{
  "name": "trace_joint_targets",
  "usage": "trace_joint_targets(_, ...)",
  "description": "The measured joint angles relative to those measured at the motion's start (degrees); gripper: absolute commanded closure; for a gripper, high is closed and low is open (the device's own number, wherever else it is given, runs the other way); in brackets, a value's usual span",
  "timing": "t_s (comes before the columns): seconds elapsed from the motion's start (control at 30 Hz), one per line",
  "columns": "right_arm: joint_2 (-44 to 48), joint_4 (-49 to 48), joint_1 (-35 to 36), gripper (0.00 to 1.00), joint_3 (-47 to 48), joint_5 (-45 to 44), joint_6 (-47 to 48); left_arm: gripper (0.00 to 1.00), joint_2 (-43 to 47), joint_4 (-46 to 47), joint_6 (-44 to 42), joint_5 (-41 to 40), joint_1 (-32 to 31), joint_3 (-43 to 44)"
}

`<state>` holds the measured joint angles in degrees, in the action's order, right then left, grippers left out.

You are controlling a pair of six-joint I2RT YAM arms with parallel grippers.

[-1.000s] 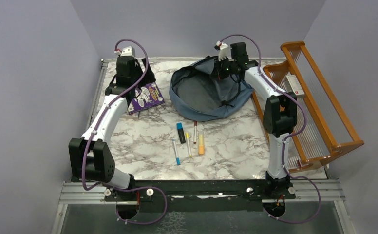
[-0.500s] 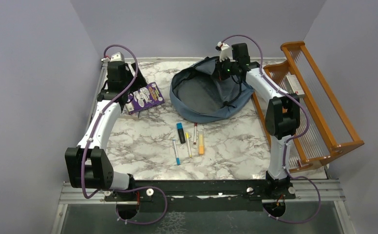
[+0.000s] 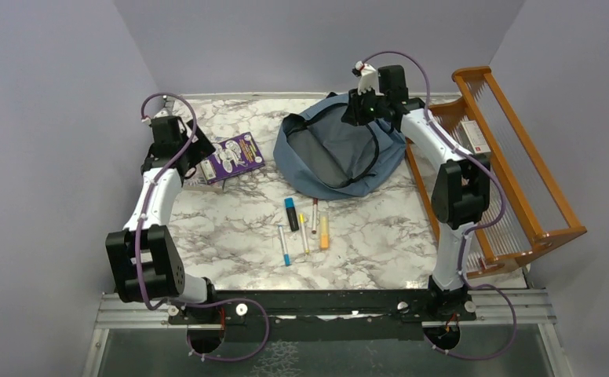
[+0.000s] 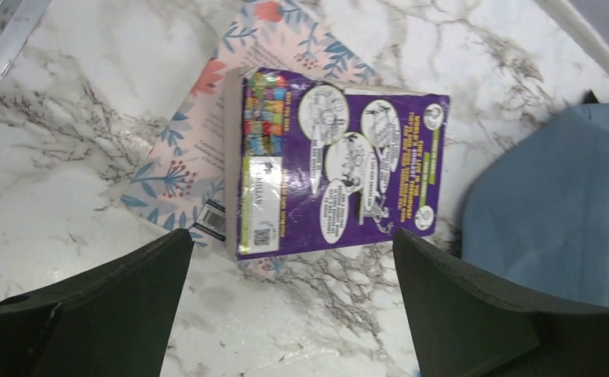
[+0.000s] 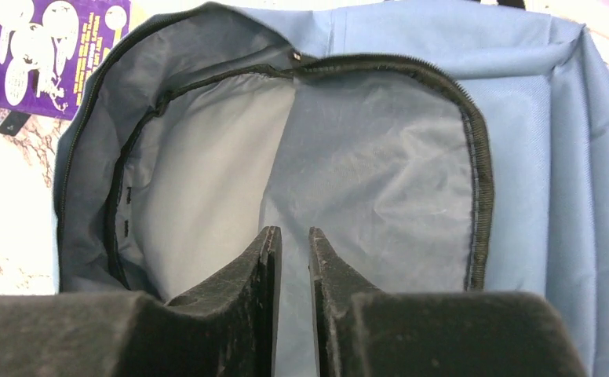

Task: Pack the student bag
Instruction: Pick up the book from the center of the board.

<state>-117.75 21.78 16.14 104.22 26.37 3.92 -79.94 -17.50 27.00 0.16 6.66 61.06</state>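
Observation:
The dusty-blue student bag [image 3: 337, 161] lies at the back of the table, its zipper undone and its grey lining [image 5: 364, 165] showing. My right gripper [image 3: 358, 108] hovers over the bag's far rim. In the right wrist view, this gripper [image 5: 293, 232] has its jaws a narrow gap apart with nothing between them. My left gripper [image 3: 198, 151] hangs wide open above the marble, just short of a purple book [image 4: 337, 161]. The book rests on a floral notebook [image 4: 180, 161]. Between the left gripper's [image 4: 292, 239] jaws the book and notebook are in view.
Several pens and markers [image 3: 305, 224] lie in a row in front of the bag. An orange wooden rack [image 3: 513, 165] stands along the right edge. The purple book [image 3: 237, 155] lies just left of the bag.
The right gripper has opened slightly and let go of the bag's flap, which has sagged flatter. The left arm has swung left and come down nearer the book, its jaws opening wider.

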Motion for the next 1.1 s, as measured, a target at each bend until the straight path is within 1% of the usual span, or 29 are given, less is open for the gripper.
trace_joint_targets(0.1, 1.09, -0.72, 0.0, 0.68, -0.7, -0.09, -0.2, 0.01, -2.05, 0.2, 0.13, 1.25, 2.69, -0.83)
trace_joint_targets(0.2, 2.32, -1.29, 0.0, 0.65, -2.12, -0.15, -0.72, 0.01, -4.22, 1.57, 0.0, 3.19, 3.02, -0.96)
trace_joint_targets(0.3, 3.85, -2.27, 0.0, 0.64, -4.33, -0.13, -1.64, 0.02, -6.25, 3.32, 0.0, 4.61, 3.02, -0.63)
trace_joint_targets(0.37, 5.49, -3.37, 0.0, 0.63, -6.6, -0.09, -2.97, 0.03, -8.31, 4.22, 0.02, 5.14, 3.04, 0.02)
trace_joint_targets(0.6, 14.25, -8.66, 1.44, 0.6, -15.63, -0.17, -8.9, 0.09, -14.6, 4.79, 0.46, 5.38, 4.37, 2.21)
trace_joint_targets(0.73, 18.47, -12.07, 5.97, 0.59, -19.12, -0.42, -11.26, 0.12, -16.28, 4.96, 0.87, 5.35, 5.66, 2.34)
trace_joint_targets(0.87, 20.87, -16.17, 11.13, 0.55, -23.61, -0.46, -13.44, 0.14, -18.23, 5.03, 1.07, 5.38, 6.08, 3.08)
trace_joint_targets(1.03, 19.52, -20.26, 18.62, 0.47, -25.55, -1.88, -12.68, 0.2, -18.86, 5.01, 1.09, 5.38, 6.16, 3.13)
trace_joint_targets(1.1, 17.84, -23.45, 22.53, 0.46, -25.55, -2.91, -9.6, 0.22, -19.02, 4.98, 1.09, 5.38, 6.36, 3.13)
